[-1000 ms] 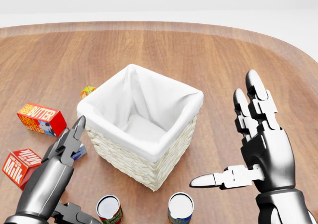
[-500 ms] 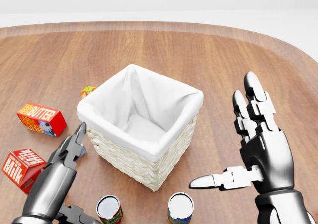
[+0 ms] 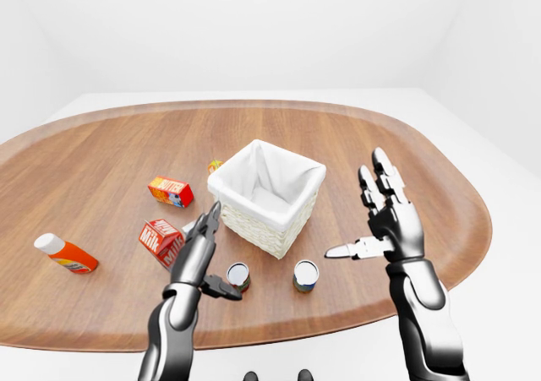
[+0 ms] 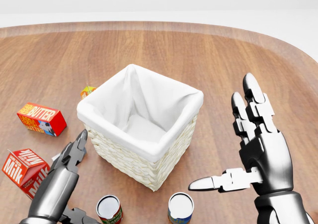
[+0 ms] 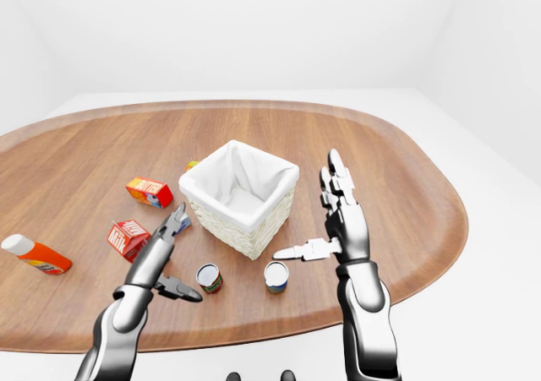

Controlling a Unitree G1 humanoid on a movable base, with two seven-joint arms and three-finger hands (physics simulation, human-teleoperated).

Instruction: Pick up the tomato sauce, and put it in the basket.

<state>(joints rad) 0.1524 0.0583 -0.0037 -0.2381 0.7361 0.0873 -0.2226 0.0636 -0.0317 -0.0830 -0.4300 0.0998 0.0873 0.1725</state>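
Note:
The tomato sauce can (image 4: 109, 209), red-labelled with a silver lid, stands upright at the bottom of the head view, just below the basket. The white-lined wicker basket (image 4: 149, 159) sits mid-table and is empty. My left hand (image 3: 221, 258) is open, its fingers raised left of the can and its thumb low beside it; I cannot tell if it touches. My right hand (image 4: 223, 139) is open and empty, right of the basket, palm turned toward it.
A blue-labelled can (image 4: 180, 207) stands right of the tomato sauce. A milk carton (image 4: 22, 167) and a butter box (image 4: 41, 118) lie left of the basket. A small orange item (image 4: 87, 91) sits behind it. An orange bottle (image 3: 66, 253) lies at the far left.
My left hand has sunk lower in the head view, toward the tomato sauce can. My right hand has dropped slightly. The objects have not moved.

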